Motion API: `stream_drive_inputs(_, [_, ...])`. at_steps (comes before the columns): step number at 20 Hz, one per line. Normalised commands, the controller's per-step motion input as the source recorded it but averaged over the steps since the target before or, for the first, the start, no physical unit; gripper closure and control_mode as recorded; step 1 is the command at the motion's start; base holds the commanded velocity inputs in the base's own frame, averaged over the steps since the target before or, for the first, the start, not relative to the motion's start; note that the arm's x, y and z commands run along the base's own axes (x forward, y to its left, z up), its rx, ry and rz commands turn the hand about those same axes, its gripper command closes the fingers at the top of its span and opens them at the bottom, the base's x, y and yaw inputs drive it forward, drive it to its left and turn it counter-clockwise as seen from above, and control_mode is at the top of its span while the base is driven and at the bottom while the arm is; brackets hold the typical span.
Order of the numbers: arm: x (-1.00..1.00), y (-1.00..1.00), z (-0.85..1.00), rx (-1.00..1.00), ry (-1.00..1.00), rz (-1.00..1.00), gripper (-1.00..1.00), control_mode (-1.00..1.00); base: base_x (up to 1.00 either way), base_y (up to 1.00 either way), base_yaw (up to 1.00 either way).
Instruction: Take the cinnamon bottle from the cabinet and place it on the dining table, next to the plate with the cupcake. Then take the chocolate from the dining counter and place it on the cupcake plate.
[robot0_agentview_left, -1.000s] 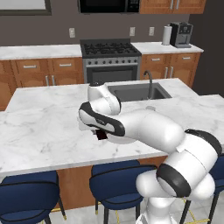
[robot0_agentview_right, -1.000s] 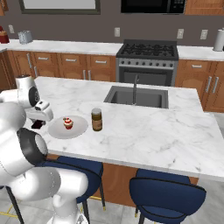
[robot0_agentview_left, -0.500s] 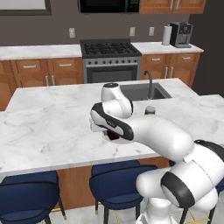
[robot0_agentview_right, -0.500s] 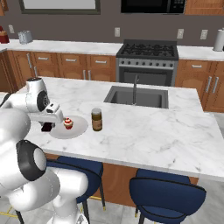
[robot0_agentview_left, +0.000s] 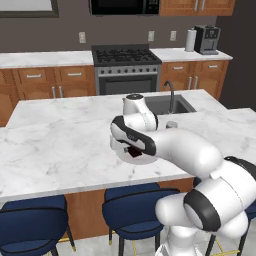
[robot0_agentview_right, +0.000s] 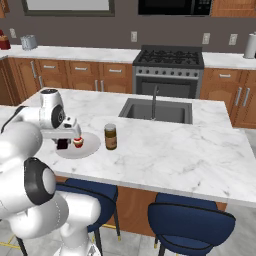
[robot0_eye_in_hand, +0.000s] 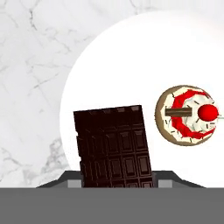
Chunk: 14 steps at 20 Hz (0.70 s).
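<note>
Over the plate (robot0_agentview_right: 88, 148), the gripper (robot0_agentview_right: 63, 142) is arriving from the counter's left end, jaws clamped on the chocolate (robot0_eye_in_hand: 114, 146), now hanging just beside the cupcake (robot0_eye_in_hand: 189, 114), with the bottle (robot0_agentview_right: 110, 137) already standing alongside, so only the release is remaining.

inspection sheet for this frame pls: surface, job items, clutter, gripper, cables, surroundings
Surface: marble island counter, sink set in it.
Job's things: plate holds the cupcake; chocolate is over the plate beside the cupcake; cinnamon bottle stands upright next to the plate.
Clutter: nothing seen.
Gripper: gripper shut on the chocolate, above the plate.
Cables: nothing seen.
Surroundings: stove, blue stools, coffee machine, toaster.
</note>
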Motion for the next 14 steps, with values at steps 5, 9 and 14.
stream_drive_inputs(5, [0.19, 0.0, -0.06, 0.0, 0.0, 0.1, 1.0, -1.0, 0.0, 0.0, 0.0])
stream_drive_inputs(9, [0.02, 0.0, -0.07, 0.0, 0.0, 0.08, 1.0, -1.0, 0.0, 0.0, 0.0])
stream_drive_inputs(14, [0.0, 0.0, -0.07, 0.0, 0.0, 0.03, 1.0, -1.0, 0.0, 0.0, 0.0])
